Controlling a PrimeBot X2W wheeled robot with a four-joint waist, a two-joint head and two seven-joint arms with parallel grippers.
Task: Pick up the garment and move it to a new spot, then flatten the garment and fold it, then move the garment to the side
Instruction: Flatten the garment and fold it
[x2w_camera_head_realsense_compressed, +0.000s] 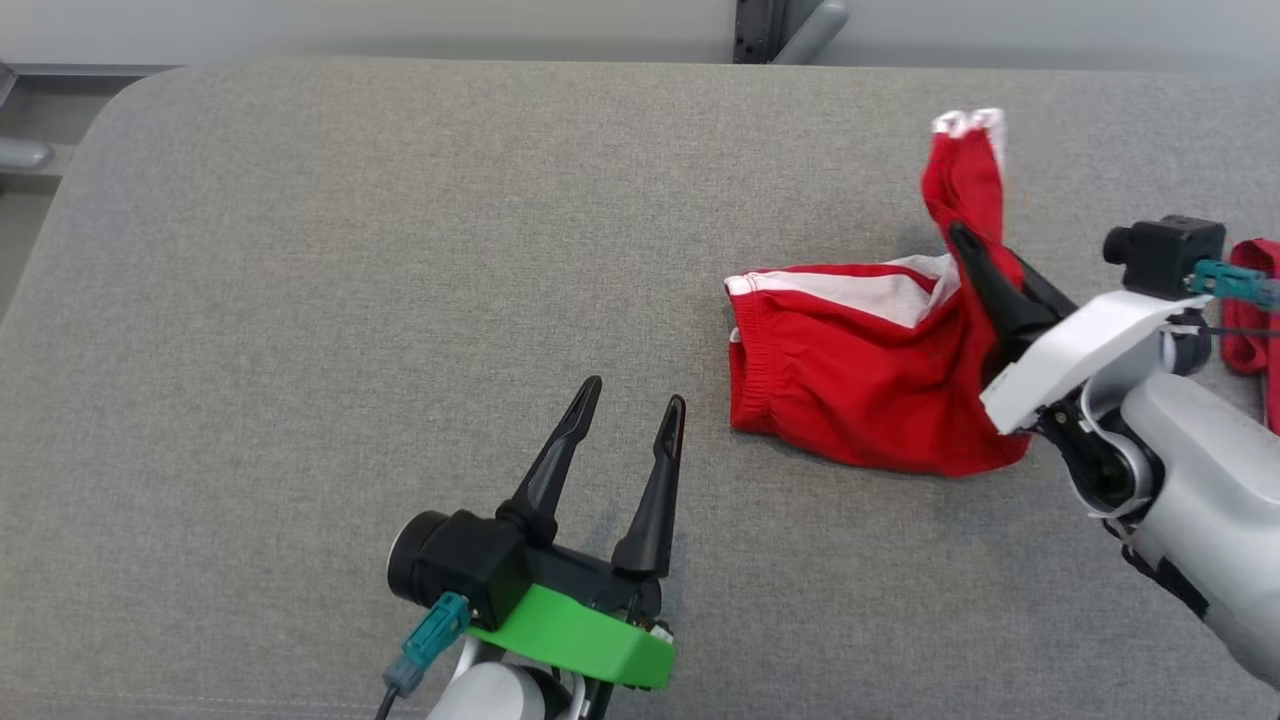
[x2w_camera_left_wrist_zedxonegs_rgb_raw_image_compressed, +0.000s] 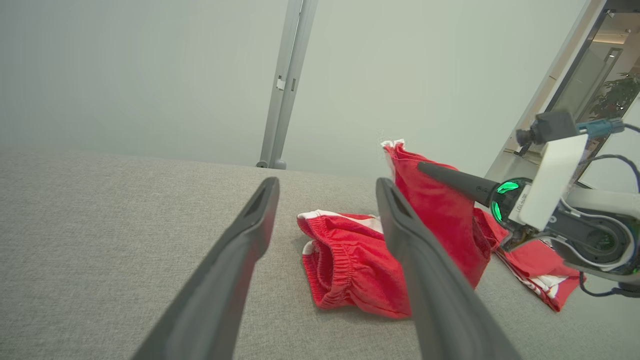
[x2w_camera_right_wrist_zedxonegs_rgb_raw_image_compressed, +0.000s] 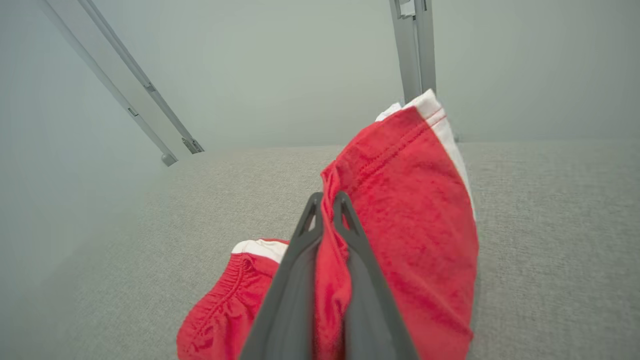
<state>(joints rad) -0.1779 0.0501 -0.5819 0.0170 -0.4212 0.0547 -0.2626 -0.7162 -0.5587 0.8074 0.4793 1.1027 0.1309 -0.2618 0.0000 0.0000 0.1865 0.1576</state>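
On the right half of the table (x2w_camera_head_realsense_compressed: 300, 250) lie the red shorts (x2w_camera_head_realsense_compressed: 850, 390), one leg raised in the clenched right tool (x2w_camera_head_realsense_compressed: 958, 235); the left tool (x2w_camera_head_realsense_compressed: 635, 392) gapes empty. Soft, light cloth: the waistband (x2w_camera_head_realsense_compressed: 760, 375) looks a firmer hold

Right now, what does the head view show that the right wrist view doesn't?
Head view, not right wrist: the open left claw and a second red cloth at the far right. Right wrist, not head: a close-up of the fold nipped inside the shut right claw, plus a slanted rail. Both: the red garment, the grey table, the right claw.
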